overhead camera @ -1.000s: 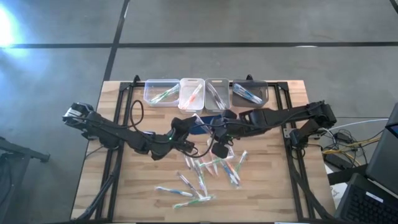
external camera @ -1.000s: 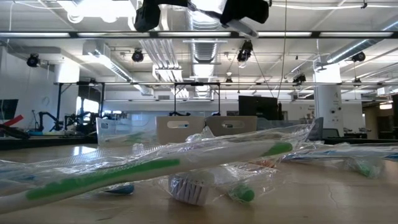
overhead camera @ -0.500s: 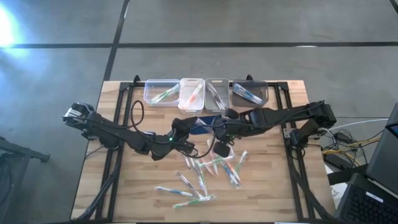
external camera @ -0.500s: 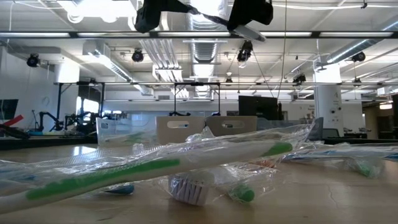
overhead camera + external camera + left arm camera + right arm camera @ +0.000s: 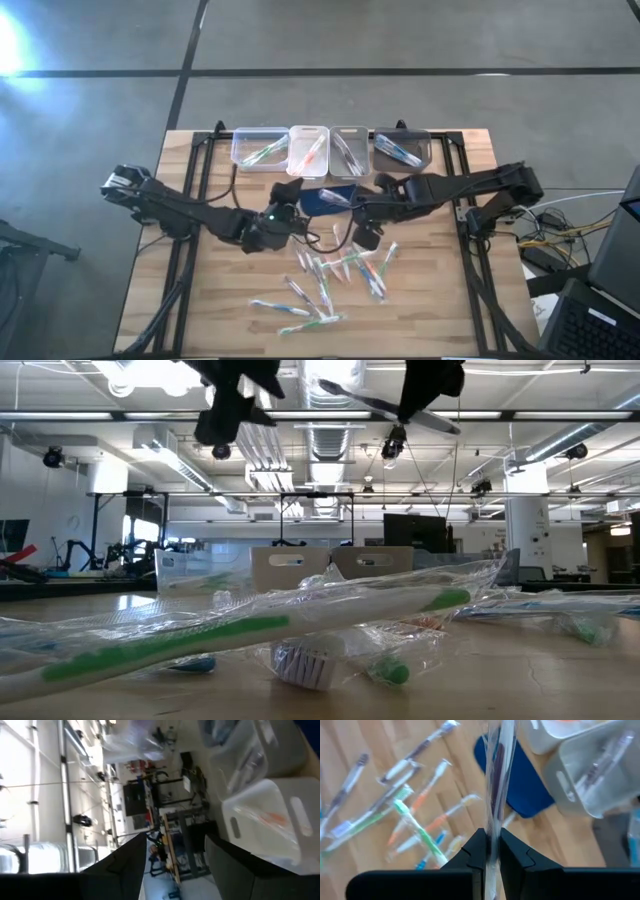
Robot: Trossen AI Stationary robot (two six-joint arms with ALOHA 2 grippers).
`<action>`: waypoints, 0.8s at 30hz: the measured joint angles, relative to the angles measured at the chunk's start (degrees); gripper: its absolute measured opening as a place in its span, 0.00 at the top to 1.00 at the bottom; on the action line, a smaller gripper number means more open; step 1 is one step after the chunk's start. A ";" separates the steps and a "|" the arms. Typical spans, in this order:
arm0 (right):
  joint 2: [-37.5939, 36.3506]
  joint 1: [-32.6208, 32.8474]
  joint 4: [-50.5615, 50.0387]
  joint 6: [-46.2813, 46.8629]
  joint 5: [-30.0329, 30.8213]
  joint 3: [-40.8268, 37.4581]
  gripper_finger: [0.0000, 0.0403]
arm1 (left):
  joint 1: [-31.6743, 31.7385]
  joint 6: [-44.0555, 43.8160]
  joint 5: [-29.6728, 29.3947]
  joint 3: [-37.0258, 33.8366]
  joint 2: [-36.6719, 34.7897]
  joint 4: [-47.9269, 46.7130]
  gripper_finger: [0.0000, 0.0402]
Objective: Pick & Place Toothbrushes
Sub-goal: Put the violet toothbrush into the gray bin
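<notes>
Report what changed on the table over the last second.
The left end effector opened and let go of the wrapped toothbrush, which the right end effector now holds alone; the right one shifted slightly toward the right. The bins and loose toothbrushes stayed put.

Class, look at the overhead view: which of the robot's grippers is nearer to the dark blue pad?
Right. The right gripper holds a wrapped toothbrush over the dark blue pad; the left gripper sits beside its left edge.

Four small clear bins [image 5: 331,150] stand in a row along the wooden table's [image 5: 200,310] far edge. A dark blue pad [image 5: 325,199] lies just in front of them, near the middle.
</notes>
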 joint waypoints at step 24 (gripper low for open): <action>-3.69 -17.51 -2.81 -3.00 -0.17 0.00 0.93 | 11.35 -45.54 47.65 -12.23 -3.73 -10.30 0.50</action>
